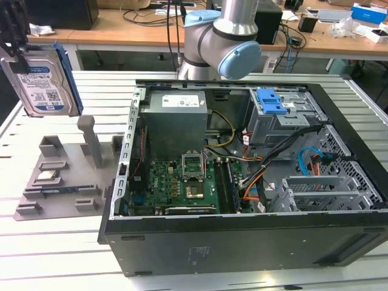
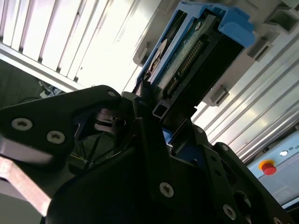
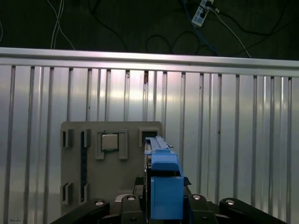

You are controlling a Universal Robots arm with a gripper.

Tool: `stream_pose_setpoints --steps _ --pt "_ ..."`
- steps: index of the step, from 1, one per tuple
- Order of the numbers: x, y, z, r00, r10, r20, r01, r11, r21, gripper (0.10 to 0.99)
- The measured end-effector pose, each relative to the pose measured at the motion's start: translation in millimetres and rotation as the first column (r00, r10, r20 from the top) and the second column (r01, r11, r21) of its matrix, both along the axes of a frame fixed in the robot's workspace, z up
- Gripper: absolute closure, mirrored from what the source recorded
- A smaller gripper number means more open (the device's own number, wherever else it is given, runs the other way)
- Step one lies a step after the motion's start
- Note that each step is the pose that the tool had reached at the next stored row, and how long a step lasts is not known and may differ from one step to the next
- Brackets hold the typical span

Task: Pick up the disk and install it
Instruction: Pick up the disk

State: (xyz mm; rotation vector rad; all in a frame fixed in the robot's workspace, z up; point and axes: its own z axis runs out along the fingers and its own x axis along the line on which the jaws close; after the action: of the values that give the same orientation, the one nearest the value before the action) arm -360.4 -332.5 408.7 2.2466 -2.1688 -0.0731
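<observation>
Gripping disk (image 1: 43, 82) with tool (image 2: 148, 105), jaws closed on one end. Holding it upright in air at exterior view's left, label facing out, blue bracket along edge. Hanging above grey holder tray (image 1: 60, 182) on slatted surface (image 1: 54, 242). Well apart from open computer case (image 1: 242, 242) and drive cage (image 1: 276, 115) inside. In tray pocket: small silver chip (image 3: 110, 141).

The silver, blue-edged disk (image 1: 41, 82) hangs upright, label showing, seemingly slightly tilted.
</observation>
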Motion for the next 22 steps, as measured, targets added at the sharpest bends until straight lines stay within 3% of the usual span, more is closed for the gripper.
stream_pose_setpoints --steps 22 --pt "0.0 0.3 16.6 1.0 0.0 0.0 0.0 1.0 0.0 0.718"
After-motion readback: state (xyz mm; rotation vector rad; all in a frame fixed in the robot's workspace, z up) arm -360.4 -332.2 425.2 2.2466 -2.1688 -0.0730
